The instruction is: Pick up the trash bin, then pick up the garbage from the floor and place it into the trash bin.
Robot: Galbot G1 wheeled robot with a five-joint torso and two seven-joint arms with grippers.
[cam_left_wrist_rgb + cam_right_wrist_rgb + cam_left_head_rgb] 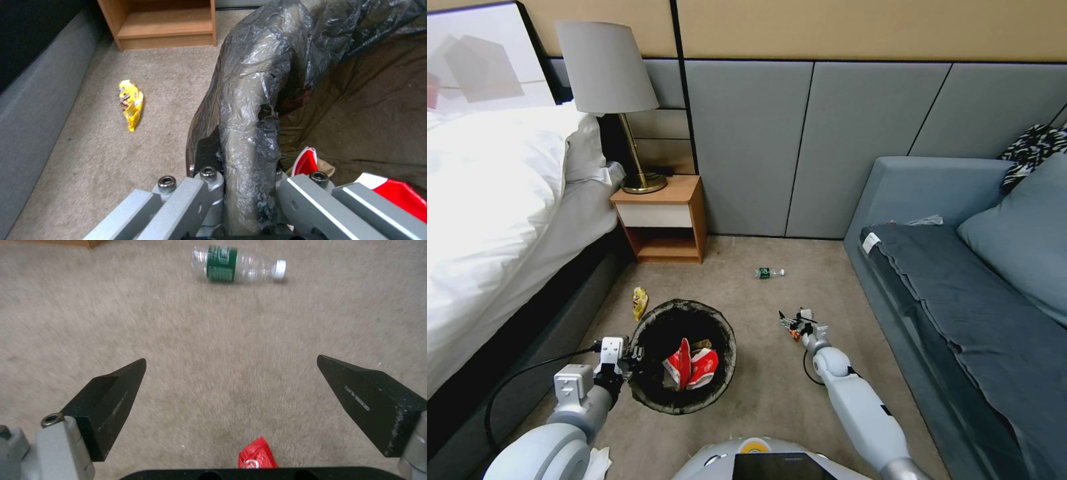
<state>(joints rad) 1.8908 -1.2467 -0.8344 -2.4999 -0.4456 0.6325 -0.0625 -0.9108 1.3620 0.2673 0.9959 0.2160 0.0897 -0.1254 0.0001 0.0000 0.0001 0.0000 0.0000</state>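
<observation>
Carpeted floor between bed and sofa. The trash bin (683, 357) is held at its lined rim by the left gripper (627, 357). Beyond the bin lies the bottle (770, 273) — light, smooth, likely slippery; grasp mid-body. The right gripper (800, 323) hovers beside the bin, jaws wide, empty.

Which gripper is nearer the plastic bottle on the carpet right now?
Right. The right gripper hangs open over the carpet just short of the plastic bottle. The left gripper is shut on the trash bin rim, farther back.
</observation>
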